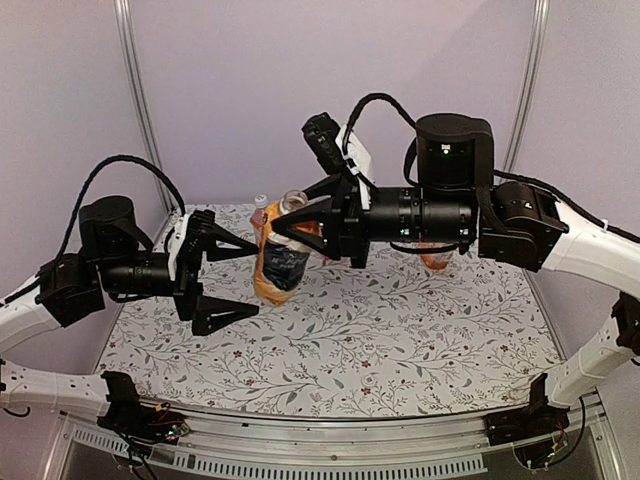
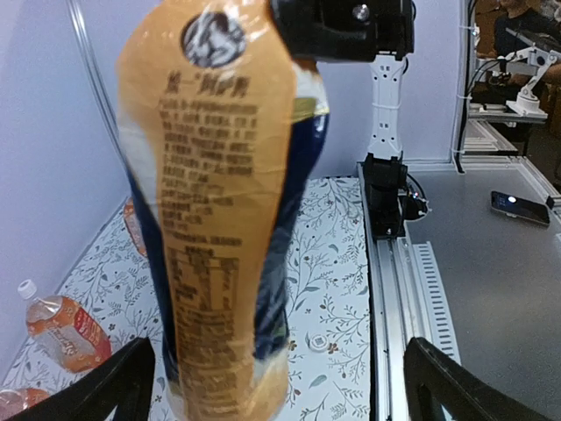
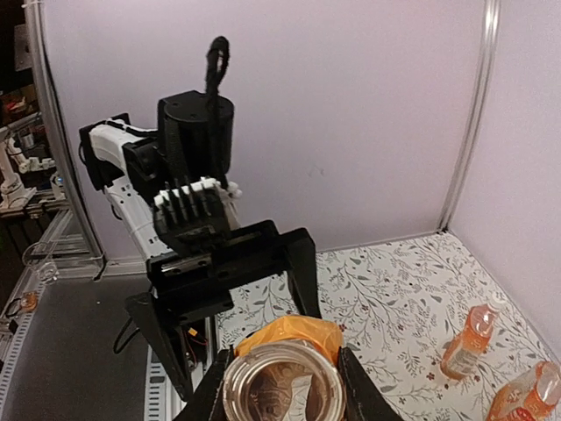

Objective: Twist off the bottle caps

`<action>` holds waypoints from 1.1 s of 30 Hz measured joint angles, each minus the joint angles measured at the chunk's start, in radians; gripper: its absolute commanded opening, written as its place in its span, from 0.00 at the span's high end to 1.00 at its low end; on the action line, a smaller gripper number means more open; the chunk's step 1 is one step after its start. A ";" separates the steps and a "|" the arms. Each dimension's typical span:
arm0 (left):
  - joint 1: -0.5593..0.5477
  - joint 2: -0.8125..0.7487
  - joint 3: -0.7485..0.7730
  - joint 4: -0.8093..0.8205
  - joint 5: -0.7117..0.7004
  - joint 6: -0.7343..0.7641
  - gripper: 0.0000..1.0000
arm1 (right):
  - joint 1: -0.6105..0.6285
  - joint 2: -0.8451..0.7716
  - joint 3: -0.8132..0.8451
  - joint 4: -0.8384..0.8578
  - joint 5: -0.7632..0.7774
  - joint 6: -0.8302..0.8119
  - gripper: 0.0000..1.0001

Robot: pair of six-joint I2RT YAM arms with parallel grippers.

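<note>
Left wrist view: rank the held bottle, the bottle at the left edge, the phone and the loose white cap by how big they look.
1. held bottle, largest, but nearest the camera
2. left-edge bottle
3. phone
4. loose white cap

held bottle point(image 2: 219, 219): label print blurred, top cut off by edge. far bottle point(image 1: 436, 262): mostly hidden behind held bottle.

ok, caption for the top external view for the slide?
Right gripper grips an uncapped orange-labelled bottle at its neck; left gripper open beside it.
</note>
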 measured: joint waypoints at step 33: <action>0.030 -0.089 -0.120 0.047 -0.134 -0.004 0.01 | -0.654 -0.220 -0.856 0.264 0.628 0.369 0.83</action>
